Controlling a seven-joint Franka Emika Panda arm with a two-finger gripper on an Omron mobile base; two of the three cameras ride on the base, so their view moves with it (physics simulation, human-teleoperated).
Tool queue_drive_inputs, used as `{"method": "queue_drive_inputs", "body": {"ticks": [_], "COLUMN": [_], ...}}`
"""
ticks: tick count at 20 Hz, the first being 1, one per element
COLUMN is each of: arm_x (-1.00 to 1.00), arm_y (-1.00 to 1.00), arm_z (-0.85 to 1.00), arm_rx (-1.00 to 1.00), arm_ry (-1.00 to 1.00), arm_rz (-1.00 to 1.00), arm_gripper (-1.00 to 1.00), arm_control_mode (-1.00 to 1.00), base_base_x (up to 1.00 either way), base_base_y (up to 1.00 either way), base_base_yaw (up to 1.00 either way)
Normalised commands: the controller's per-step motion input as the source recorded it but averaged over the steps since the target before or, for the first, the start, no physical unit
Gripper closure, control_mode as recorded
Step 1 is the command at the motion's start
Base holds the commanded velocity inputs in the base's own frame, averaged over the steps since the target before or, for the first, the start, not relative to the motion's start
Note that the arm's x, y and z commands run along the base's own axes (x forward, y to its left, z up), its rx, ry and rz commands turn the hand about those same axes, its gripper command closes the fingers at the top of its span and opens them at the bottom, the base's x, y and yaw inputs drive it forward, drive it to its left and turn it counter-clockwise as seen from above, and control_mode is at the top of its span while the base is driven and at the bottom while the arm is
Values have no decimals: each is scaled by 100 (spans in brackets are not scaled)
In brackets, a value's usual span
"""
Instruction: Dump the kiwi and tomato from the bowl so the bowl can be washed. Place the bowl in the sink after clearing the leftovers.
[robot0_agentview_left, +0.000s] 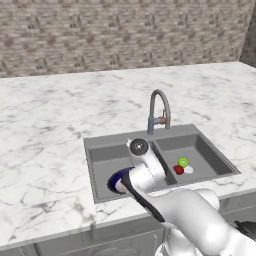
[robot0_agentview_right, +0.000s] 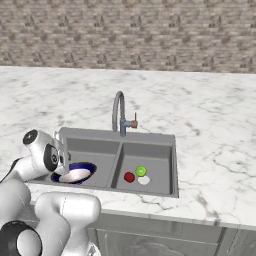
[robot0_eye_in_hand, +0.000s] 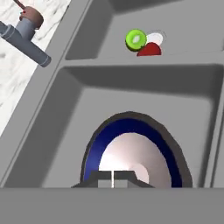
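Bowl: the bowl (robot0_eye_in_hand: 131, 153) sits in the left basin of the sink (robot0_agentview_left: 100, 145), and my arm covers most of it in the left base view, where just a blue sliver (robot0_agentview_left: 117, 180) peeks out.
Bowl, other side: the right base view shows more of it (robot0_agentview_right: 75, 174), pale inside and blue rim, partly behind my wrist.
Fingers: my fingers (robot0_eye_in_hand: 113, 180) are low at the bowl's near rim; only their tops show above the bottom of the hand view, so I cannot tell whether they are spread or pinching the rim.
Kiwi: the kiwi (robot0_agentview_left: 183, 162) lies in the right basin, just beside the tomato (robot0_agentview_left: 178, 170).
Tomato, hand view: half hidden behind the divider wall (robot0_eye_in_hand: 149, 49), with the kiwi (robot0_eye_in_hand: 136, 39) clear above it.
Drain: a pale round drain (robot0_agentview_right: 144, 180) next to both fruits; barely a patch in the hand view.
Faucet: whole in both base views (robot0_agentview_right: 120, 115); cut to a stub at the hand view's corner (robot0_eye_in_hand: 24, 35).
Tabletop: marble tabletop (robot0_agentview_left: 45, 115) all around the sink.
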Motion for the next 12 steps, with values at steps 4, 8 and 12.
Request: {"method": "queue_drive_inputs", "body": {"ticks": [4,8,12], "arm_x": [-94,-100,-100], "arm_y": [9,24,11], "arm_z": [78,100,100], "arm_rx": [0,0,0], "arm_ry": [-27,-34,-37], "arm_rz": [-4,-5,-7], "arm_gripper": [-100,-100,-100], "arm_control_mode": [-100,-100,-100], "base_base_x": [0,0,0], "base_base_y": [0,0,0], "base_base_yaw": [0,0,0]}}
